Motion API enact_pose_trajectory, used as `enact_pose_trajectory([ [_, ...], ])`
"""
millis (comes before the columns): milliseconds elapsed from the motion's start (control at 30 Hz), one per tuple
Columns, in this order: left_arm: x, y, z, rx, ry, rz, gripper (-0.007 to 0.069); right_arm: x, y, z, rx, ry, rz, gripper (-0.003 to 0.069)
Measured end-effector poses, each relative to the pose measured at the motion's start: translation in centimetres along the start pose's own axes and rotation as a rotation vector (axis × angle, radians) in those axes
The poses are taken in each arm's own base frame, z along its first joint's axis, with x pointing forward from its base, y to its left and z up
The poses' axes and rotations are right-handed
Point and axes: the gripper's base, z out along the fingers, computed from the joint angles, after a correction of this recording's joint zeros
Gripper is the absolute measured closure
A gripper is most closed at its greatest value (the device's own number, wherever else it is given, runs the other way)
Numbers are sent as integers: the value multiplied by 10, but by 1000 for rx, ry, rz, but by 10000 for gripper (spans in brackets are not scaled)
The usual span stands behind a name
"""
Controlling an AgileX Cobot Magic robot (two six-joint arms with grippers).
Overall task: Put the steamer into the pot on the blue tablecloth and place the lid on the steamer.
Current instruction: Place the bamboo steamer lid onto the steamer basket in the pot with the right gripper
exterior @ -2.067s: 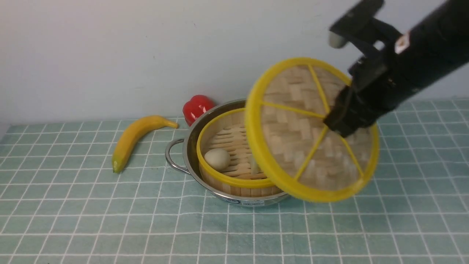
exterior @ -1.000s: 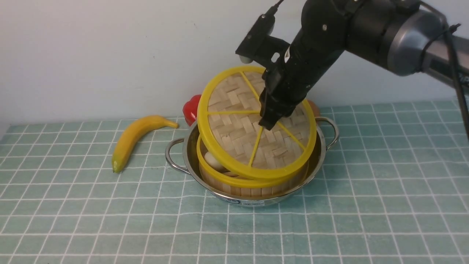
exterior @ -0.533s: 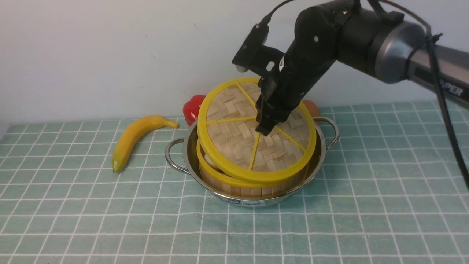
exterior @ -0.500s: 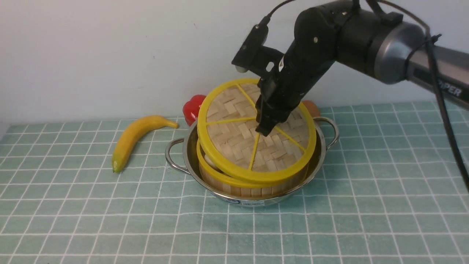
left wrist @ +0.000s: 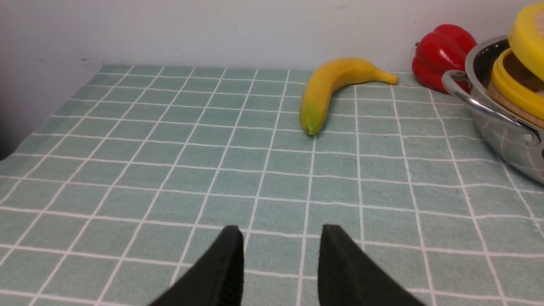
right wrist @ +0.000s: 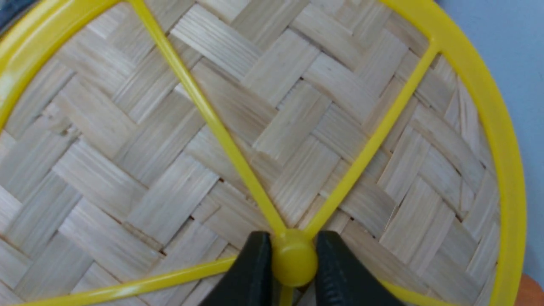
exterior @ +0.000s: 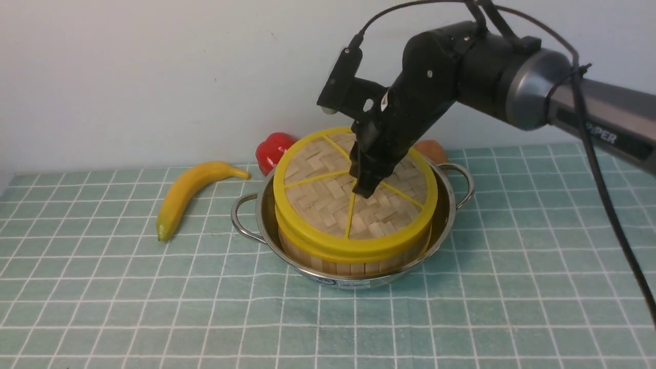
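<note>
while the right gripper (right wrist: 293,272) is closed on the small yellow hub of the lid (exterior: 353,192), which lies on the steamer (exterior: 353,256) inside the pot (exterior: 446,225), this woven disc seems light, stiff and best held there.

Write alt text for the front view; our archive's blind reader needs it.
The right hand grips the central hub of the lid, which sits on the steamer inside the pot on the blue tablecloth. A banana lies to the robot's left of the pot, and a red pepper stands behind it by the wall.
</note>
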Motion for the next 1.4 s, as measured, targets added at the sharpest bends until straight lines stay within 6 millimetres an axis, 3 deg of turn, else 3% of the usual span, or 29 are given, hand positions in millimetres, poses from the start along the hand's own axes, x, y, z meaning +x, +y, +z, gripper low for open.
enact_pose_trajectory([
  [233, 0, 0, 0, 0, 0, 0, 382, 2, 1, 15, -4, -3, -3, 515],
  [633, 0, 0, 0, 0, 0, 0, 382, 2, 1, 16, -1, -3, -12, 505],
  [767, 0, 0, 0, 0, 0, 0, 382, 2, 0, 15, 10, -1, -20, 363],
  [800, 0, 0, 0, 0, 0, 0, 382, 2, -2, 14, 22, -2, -22, 240],
  [833, 0, 0, 0, 0, 0, 0, 382, 1, -2, 14, 25, -3, -23, 227],
  [867, 0, 0, 0, 0, 0, 0, 382, 0, -3, 10, 33, -6, -23, 110],
  [967, 0, 0, 0, 0, 0, 0, 382, -1, -3, 5, 34, -8, -16, 23],
  [1033, 0, 0, 0, 0, 0, 0, 382, -2, -4, 0, 39, -12, -8, 10],
  [1167, 0, 0, 0, 0, 0, 0, 382, -14, -11, -50, 124, -78, 37, 73],
  [1233, 0, 0, 0, 0, 0, 0, 382, -19, -15, -80, 175, -120, 70, 148],
  [1333, 0, 0, 0, 0, 0, 0, 382, -21, -17, -117, 216, -166, 166, 300],
  [1400, 0, 0, 0, 0, 0, 0, 382, -20, -18, -154, 237, -209, 303, 552],
])
